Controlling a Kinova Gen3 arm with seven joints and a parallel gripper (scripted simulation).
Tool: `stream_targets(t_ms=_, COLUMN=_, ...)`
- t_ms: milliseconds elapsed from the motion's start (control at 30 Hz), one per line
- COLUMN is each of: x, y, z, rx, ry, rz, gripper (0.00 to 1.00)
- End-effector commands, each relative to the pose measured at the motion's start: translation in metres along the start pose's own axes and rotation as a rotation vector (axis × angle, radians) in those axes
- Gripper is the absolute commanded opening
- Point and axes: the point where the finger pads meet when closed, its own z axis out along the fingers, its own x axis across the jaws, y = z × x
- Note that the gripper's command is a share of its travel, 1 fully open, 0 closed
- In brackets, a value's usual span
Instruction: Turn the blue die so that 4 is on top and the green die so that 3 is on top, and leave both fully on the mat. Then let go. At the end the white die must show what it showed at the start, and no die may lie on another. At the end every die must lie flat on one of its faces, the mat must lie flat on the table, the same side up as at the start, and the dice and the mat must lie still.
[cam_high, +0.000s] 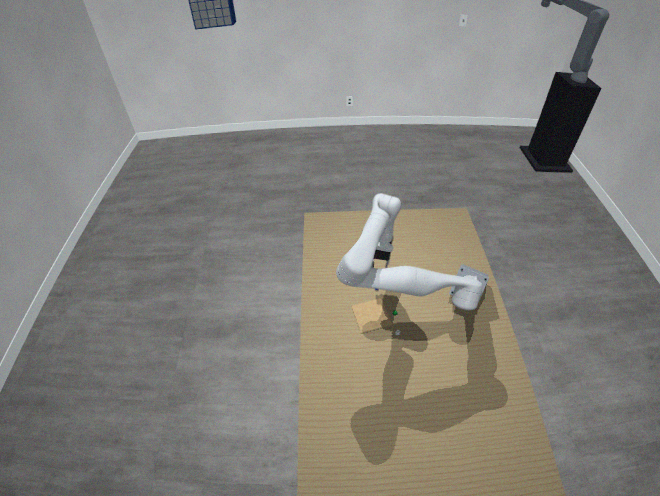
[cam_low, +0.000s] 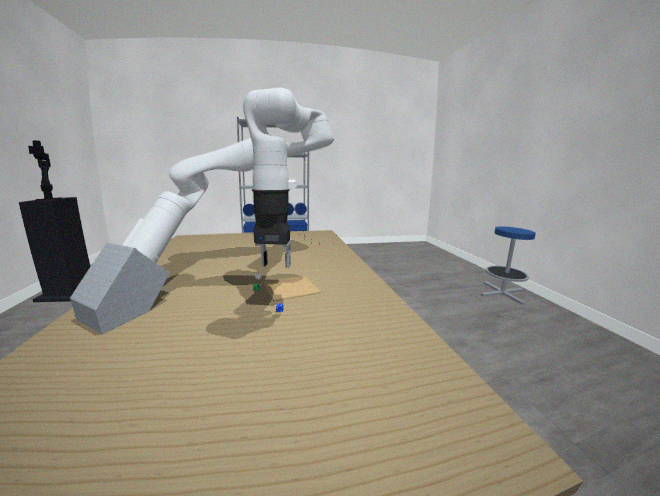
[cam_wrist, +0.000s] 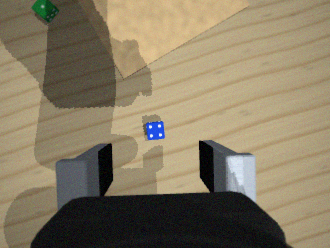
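The blue die (cam_wrist: 155, 130) lies flat on the wooden table with four pips up, just off the corner of the light tan mat (cam_wrist: 165, 25). My gripper (cam_wrist: 156, 160) is open and empty, and hovers well above the blue die. It also shows in the exterior view (cam_low: 274, 258), above the blue die (cam_low: 279, 307). The green die (cam_wrist: 45, 10) lies on the table beside the mat, in the arm's shadow; I cannot read its top face. The white die (cam_low: 258, 276) sits on the table behind the green die (cam_low: 256, 287). In the top view the arm hides the blue die.
The arm's grey base block (cam_low: 118, 285) stands on the table to the left. A black pedestal with a dark arm (cam_low: 53, 245), a shelf (cam_low: 273, 176) and a blue stool (cam_low: 511, 256) stand on the floor away from the table.
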Motion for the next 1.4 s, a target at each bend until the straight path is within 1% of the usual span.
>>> stream_targets(t_ms=0, x=0.000, y=0.000, z=-0.001, rx=-0.001, ry=0.002, rz=-0.003, gripper=1.00)
stream_targets(t_ms=267, x=0.000, y=0.000, z=0.000, rx=-0.001, ry=0.001, rz=-0.037, gripper=1.00)
stream_targets(t_ms=567, x=-0.001, y=-0.003, z=0.005, rx=0.000, ry=0.001, rz=-0.186, gripper=1.00)
stream_targets(t_ms=633, x=-0.001, y=-0.003, z=0.005, rx=0.000, ry=0.001, rz=-0.186, gripper=1.00)
stream_targets(t_ms=867, x=-0.003, y=-0.005, z=0.011, rx=0.000, ry=0.001, rz=-0.386, gripper=1.00)
stream_targets(t_ms=1133, x=-0.005, y=-0.008, z=0.020, rx=0.000, ry=0.001, rz=-0.680, gripper=1.00)
stream_targets(t_ms=1200, x=-0.005, y=-0.008, z=0.020, rx=0.000, ry=0.001, rz=-0.680, gripper=1.00)
stream_targets(t_ms=1367, x=-0.005, y=-0.009, z=0.026, rx=0.000, ry=0.001, rz=-0.879, gripper=1.00)
